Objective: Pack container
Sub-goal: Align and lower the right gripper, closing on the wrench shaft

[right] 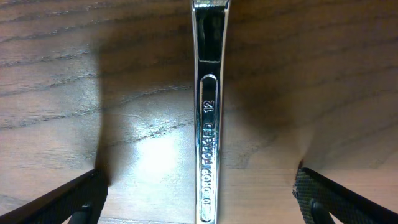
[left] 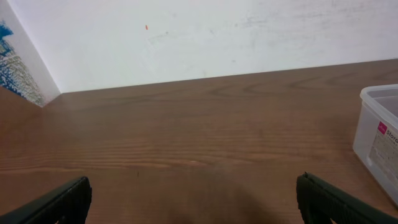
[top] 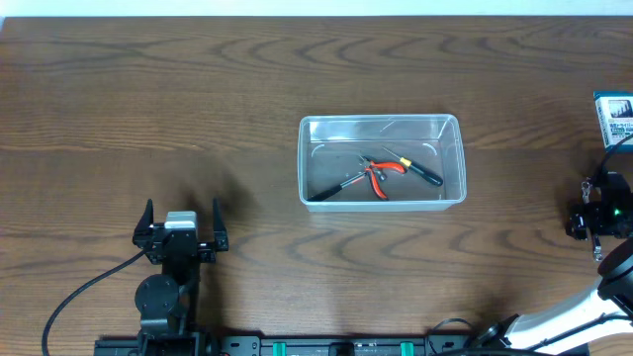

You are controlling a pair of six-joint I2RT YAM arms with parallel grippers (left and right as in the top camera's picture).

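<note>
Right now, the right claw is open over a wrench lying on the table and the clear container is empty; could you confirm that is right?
Not quite: the container is not empty. The overhead view shows red-handled pliers and other tools inside it. The right claw is open over the wrench on the table, as you said.

Chrome wrench (right: 208, 124) flat on wood-grain worktop (right: 93, 74), shaft running up the middle, stamped DROP FORGED 12, right gripper (right: 199, 202) jaws spread wide, one black tip on each side of wrench, both clear of it, shadows alongside
</note>
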